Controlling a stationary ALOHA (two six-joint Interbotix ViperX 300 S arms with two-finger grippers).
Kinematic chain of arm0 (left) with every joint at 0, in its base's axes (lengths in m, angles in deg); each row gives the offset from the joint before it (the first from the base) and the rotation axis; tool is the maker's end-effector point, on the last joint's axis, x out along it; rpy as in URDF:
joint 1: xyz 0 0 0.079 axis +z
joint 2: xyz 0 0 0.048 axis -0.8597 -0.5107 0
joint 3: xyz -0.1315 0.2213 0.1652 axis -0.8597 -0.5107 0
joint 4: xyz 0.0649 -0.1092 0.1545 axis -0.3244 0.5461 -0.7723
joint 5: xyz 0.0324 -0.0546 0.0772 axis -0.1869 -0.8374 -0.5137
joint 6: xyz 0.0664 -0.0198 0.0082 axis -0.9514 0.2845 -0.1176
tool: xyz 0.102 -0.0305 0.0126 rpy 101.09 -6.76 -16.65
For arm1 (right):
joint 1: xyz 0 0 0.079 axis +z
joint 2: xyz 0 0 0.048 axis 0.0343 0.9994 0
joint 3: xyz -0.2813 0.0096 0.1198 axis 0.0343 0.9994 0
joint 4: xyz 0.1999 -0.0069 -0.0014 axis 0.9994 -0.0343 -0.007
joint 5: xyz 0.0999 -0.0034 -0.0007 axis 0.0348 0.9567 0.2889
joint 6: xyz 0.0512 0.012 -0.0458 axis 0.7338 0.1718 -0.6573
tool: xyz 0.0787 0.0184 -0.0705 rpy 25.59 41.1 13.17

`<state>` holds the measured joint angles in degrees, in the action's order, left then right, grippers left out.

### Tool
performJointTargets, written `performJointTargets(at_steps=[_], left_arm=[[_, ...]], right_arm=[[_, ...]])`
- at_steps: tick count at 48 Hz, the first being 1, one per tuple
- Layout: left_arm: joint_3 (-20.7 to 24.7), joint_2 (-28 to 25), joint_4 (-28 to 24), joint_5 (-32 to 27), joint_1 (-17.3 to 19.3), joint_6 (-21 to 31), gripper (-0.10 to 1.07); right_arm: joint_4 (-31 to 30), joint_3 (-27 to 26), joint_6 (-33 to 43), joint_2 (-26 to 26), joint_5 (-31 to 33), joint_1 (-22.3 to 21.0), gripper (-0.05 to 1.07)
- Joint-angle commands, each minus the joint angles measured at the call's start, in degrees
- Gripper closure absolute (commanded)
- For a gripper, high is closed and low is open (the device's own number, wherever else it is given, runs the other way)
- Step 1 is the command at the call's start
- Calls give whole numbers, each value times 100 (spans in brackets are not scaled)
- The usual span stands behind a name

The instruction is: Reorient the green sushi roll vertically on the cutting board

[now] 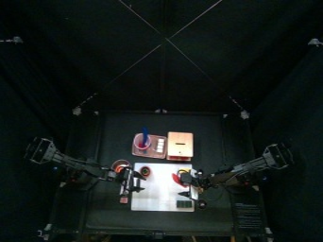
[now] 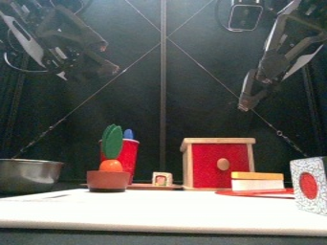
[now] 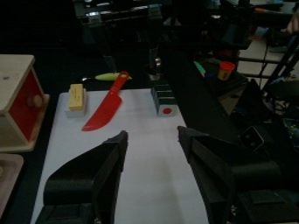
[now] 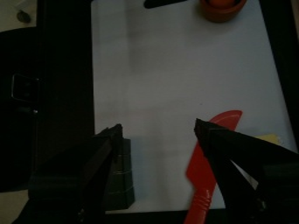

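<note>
Reorientation looks not yet begun. In the left wrist view the green sushi roll (image 3: 163, 96), a stubby matte block with a white-and-red end face, lies on its side at the edge of the smooth white cutting board (image 3: 140, 153). The left hand (image 3: 151, 134) is spread and empty. In the right wrist view the right hand (image 4: 159, 128) gapes wide over the board, with the roll just beside one jaw and a glossy red toy knife (image 4: 211, 171) by the other. Gripping and upending remain.

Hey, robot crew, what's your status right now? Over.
Left gripper and right gripper open, empty, above the board. Roll on its side at board's edge, untouched. Red knife lies nearby.
</note>
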<state>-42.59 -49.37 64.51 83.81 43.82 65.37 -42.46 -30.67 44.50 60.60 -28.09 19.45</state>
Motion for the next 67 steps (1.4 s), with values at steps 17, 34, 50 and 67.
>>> performJointTargets(at_steps=[17, 34, 50, 67], left_arm=[[44, 26, 0, 18, 35, 9, 12], [79, 26, 88, 18, 105, 9, 12], [70, 26, 79, 18, 185, 0, 12], [-18, 26, 70, 18, 185, -9, 12]], right_arm=[[413, -220, -26, 9, 958, 396, 5], [1081, -492, -62, 642, 1397, 949, 2], [1266, -896, -35, 1397, 1547, 1099, 1], [1274, -1283, -44, 1942, 1793, 1125, 1]])
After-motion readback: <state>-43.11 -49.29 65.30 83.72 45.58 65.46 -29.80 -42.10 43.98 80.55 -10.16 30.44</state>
